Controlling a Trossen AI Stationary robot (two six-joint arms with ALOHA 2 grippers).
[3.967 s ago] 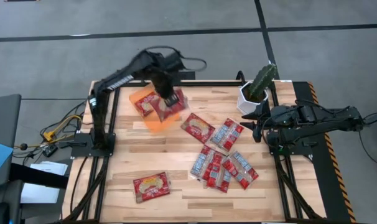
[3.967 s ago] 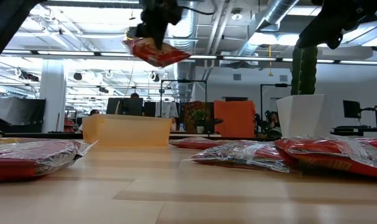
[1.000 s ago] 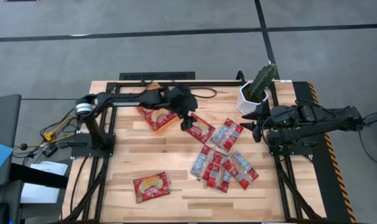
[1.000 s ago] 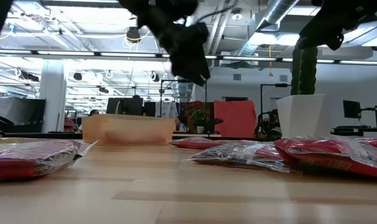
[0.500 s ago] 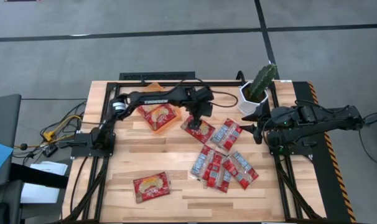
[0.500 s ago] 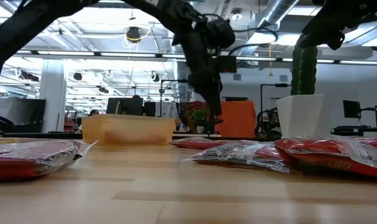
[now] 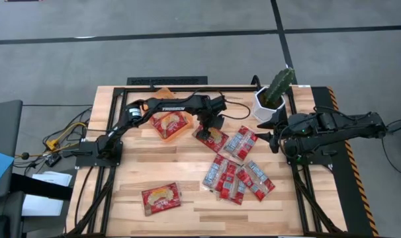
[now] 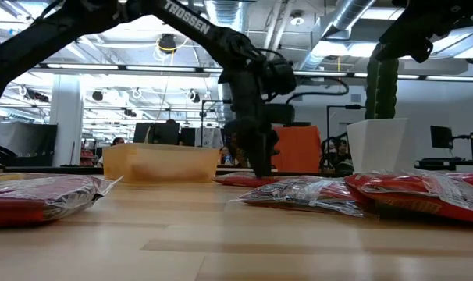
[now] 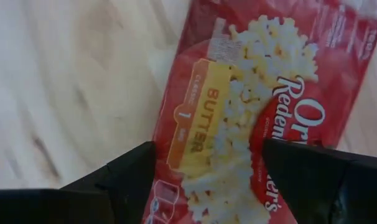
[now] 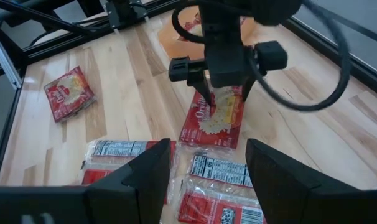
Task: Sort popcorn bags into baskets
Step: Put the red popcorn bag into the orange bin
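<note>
Dark fingers of the left gripper (image 7: 210, 130) are standing spread apart, over a red popcorn bag (image 9: 263, 118) with a yellowish popcorn picture that is lying flat on the wooden table (image 7: 180, 168); the fingertips are reaching down towards it without clamping it. Just beside that bag the orange basket (image 7: 166, 131) is holding two other red bags (image 7: 171, 121). Further off, a cluster of silver-panelled bags (image 7: 237, 173) is lying near the middle, and one lone red bag (image 7: 161, 198) is sitting well apart near the front edge. Beside the cactus pot (image 7: 265, 104), the right gripper (image 7: 261, 137) is waiting with fingers released.
</note>
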